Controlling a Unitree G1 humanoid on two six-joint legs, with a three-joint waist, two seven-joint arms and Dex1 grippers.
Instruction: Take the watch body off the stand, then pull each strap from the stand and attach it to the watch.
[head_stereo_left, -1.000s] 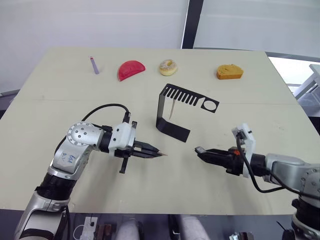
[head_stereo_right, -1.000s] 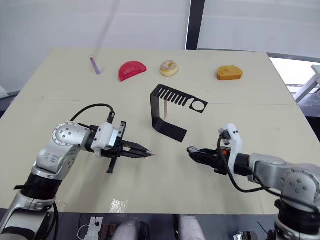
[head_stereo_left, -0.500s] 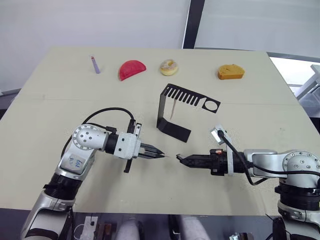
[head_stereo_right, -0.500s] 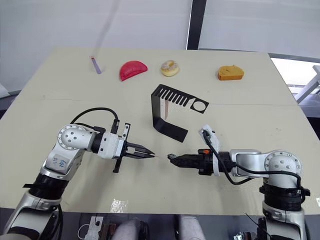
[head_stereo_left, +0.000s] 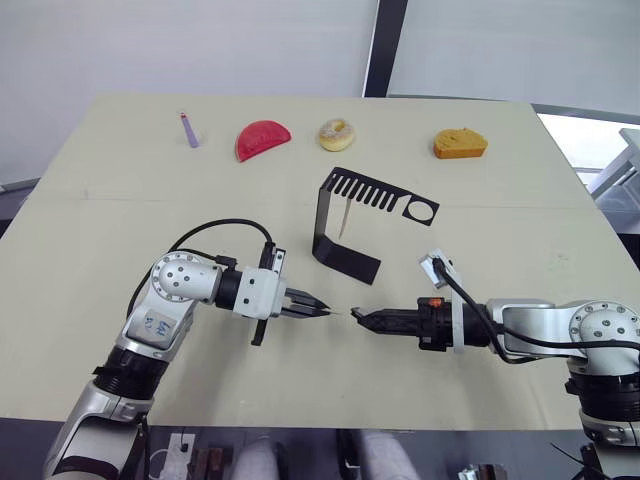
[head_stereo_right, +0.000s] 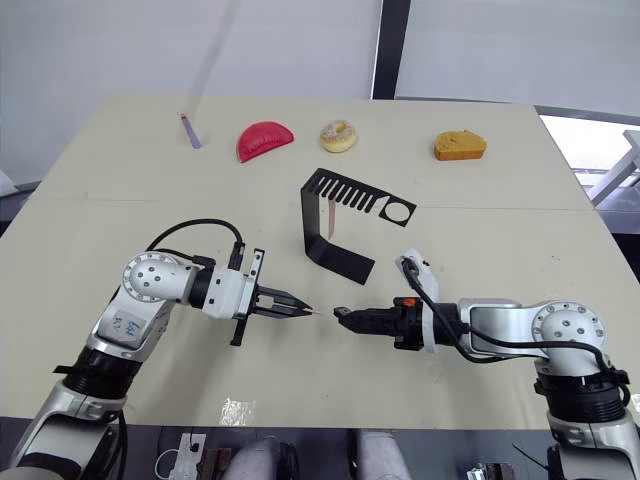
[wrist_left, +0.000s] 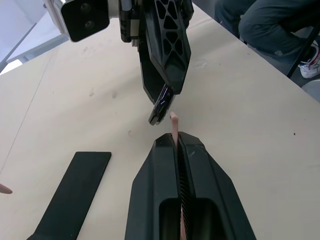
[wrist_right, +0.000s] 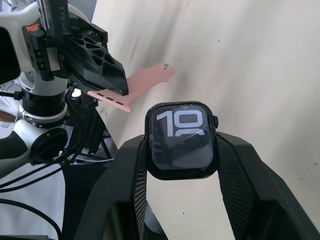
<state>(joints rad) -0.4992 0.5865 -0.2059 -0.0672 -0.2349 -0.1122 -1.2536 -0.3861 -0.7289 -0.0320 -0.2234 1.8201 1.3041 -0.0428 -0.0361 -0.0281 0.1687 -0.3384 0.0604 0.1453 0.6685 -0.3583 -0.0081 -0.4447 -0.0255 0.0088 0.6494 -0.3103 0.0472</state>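
Observation:
My left gripper (head_stereo_left: 322, 311) is shut on one pink strap (wrist_right: 145, 82), whose free end (wrist_left: 173, 120) sticks out past the fingertips. Facing it from the right, my right gripper (head_stereo_left: 364, 318) is shut on the watch body (wrist_right: 181, 140), a black square case whose screen shows light digits. The strap's tip and the watch sit a small gap apart, well above the table. The black stand (head_stereo_left: 345, 250) stands upright behind them at mid-table. A second pale strap (head_stereo_left: 343, 218) hangs from its comb-slotted arm, and the ring at the arm's end is empty.
Along the table's far edge lie a purple stick (head_stereo_left: 189, 130), a red slice (head_stereo_left: 262, 139), a donut (head_stereo_left: 337, 133) and a piece of bread (head_stereo_left: 460, 143). A seated person's legs (wrist_left: 270, 25) are beyond the table edge.
Over the last second my right gripper swung left with the watch body to face the left gripper. The left gripper edged right with the strap, narrowing the gap.

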